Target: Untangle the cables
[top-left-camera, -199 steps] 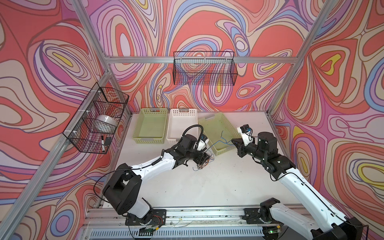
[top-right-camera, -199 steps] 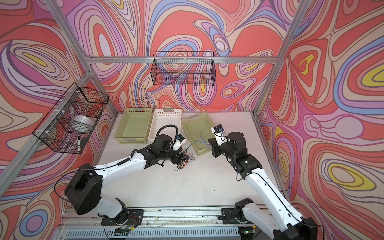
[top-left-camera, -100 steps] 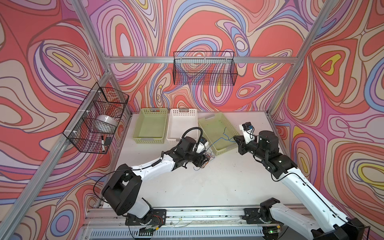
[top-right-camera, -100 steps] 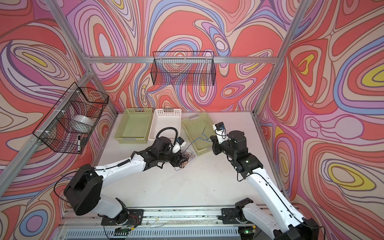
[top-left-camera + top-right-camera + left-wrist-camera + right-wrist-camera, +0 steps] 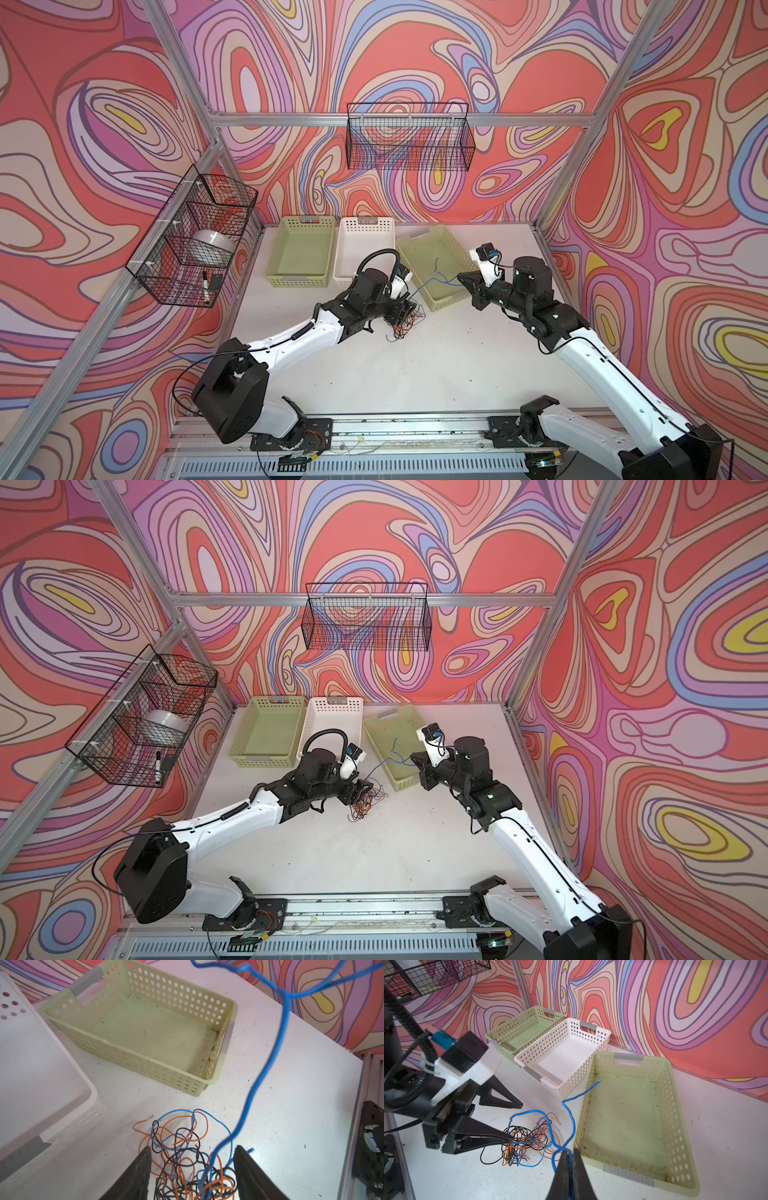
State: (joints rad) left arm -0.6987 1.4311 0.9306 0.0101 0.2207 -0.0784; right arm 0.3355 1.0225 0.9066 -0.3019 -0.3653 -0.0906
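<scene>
Thin cables tangled on table by green basket.
We see right gripper pinching blue cable; left gripper spread astride them. Light, floppy, snaggy: we'd grip near a free end.

The cables are thread-thin wires in orange, blue and black, knotted into one loose, flat heap of loops. The heap lies near the middle of the white tabletop, well apart from every edge. In the left wrist view the open left gripper has a finger on either side of the heap. One blue cable rises off the heap into the air, kinked and wavy, toward the right edge. It is pinched in the closed right gripper, and its loose end points toward the back edge.
</scene>
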